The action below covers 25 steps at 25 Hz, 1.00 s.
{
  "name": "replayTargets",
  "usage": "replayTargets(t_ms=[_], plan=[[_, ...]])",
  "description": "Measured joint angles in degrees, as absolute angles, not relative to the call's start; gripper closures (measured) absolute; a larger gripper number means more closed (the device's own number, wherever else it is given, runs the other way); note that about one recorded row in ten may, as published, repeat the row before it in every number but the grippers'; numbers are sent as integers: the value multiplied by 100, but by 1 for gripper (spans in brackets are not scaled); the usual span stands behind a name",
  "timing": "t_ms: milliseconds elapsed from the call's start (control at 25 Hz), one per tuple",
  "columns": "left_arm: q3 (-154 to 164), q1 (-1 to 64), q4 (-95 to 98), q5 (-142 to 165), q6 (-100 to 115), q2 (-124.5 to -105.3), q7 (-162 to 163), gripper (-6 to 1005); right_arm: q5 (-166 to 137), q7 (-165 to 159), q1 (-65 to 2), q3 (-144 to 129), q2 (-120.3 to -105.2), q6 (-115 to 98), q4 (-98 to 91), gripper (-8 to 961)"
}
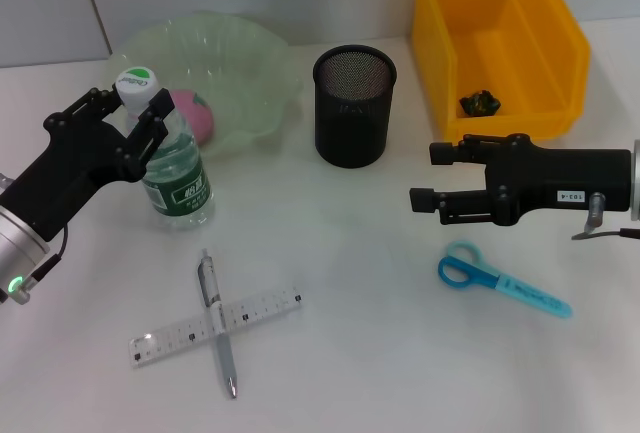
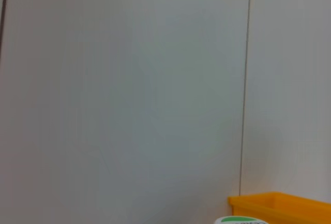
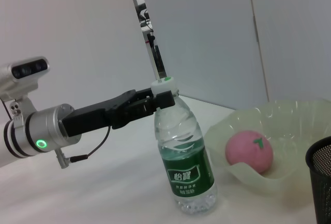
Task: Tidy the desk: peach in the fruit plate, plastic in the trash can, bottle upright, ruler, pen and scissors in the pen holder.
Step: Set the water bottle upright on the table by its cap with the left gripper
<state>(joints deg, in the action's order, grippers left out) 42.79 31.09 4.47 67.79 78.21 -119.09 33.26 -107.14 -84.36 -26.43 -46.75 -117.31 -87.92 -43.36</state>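
White table (image 1: 400,373) is carrying everything, plain wall behind. Bottle (image 1: 175,168) is standing upright at near left, just in front of the fruit plate (image 1: 240,63), with the peach (image 1: 195,113) already sitting in the plate. Left hand (image 1: 132,118) is sitting at the bottle's neck, fingers either side just under the cap; gripping or just loosened, I cannot tell.

Plastic (image 1: 480,103) is lying in the trash can (image 1: 560,63), far right. Pen holder (image 1: 354,105) is standing between plate and can, nothing showing above its rim.

Right hand (image 1: 440,178) is hovering open over the right side, pointing left. Scissors (image 1: 500,278) are lying just nearer than it, handles left, blade running right and near. That arm is the closer one.

Pen (image 1: 218,323) is lying across the ruler (image 1: 215,325) at near left, closer to the left arm.
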Motion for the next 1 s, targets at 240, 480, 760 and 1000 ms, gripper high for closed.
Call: replayTargets(t_ms=[240, 480, 760, 1000], plan=[[4289, 3080, 447, 6777, 7816, -11909, 3322, 548, -10714, -8427, -2648, -4677, -11732, -8789, -4332, 182], [4330, 3054, 443, 6800, 7886, -11899, 3353, 494, -10714, -8424, -2645, -4681, -11732, -8788, -4333, 187], [4500, 2897, 630, 6812, 8164, -11853, 3820, 330, -10714, -8416, -2645, -4669, -11730, -8789, -4320, 192], [5166, 2321, 1680, 6824, 8362, -11781, 5216, 214, -10713, -8417, -2645, -4673, -11719, -8789, -4319, 197]])
